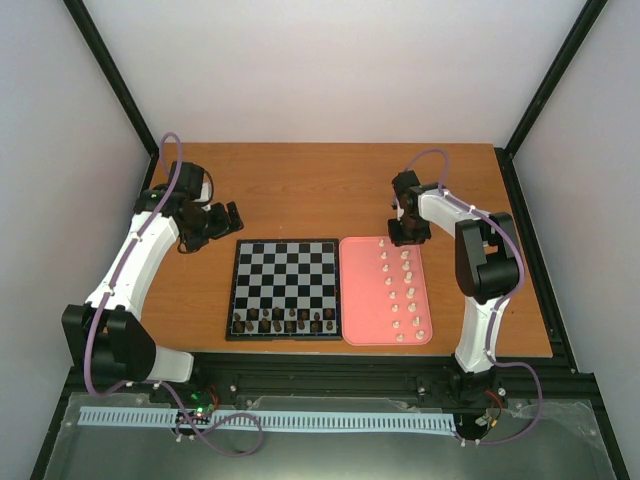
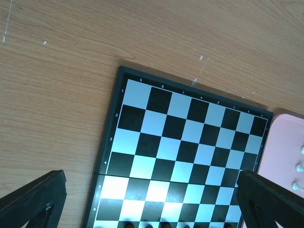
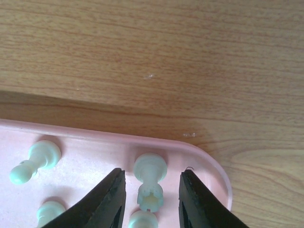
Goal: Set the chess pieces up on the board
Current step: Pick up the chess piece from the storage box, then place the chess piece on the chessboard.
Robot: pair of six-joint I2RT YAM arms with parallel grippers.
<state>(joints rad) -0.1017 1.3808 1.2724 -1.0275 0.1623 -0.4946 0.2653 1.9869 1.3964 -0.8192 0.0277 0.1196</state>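
Observation:
The board (image 1: 285,272) lies mid-table, its far rows bare. Several cream chess pieces (image 1: 400,290) stand in two columns in a pink tray (image 1: 362,300) just right of it. My right gripper (image 1: 406,236) is down at the tray's far right corner. In the right wrist view its jaws (image 3: 152,175) straddle a cream rook (image 3: 150,183), with a gap on each side and no contact. Another cream piece (image 3: 142,219) sits just below the rook and a pawn (image 3: 35,161) lies to the left. My left gripper (image 2: 151,175) hovers wide open just off the board's far left corner, holding nothing.
Dark brown pieces (image 1: 280,322) line the board's near rows. The tray's raised rim (image 3: 209,164) curves close to the right finger. Bare wooden table (image 1: 300,190) lies beyond the board and tray. The tray's edge (image 2: 285,142) shows at the right of the left wrist view.

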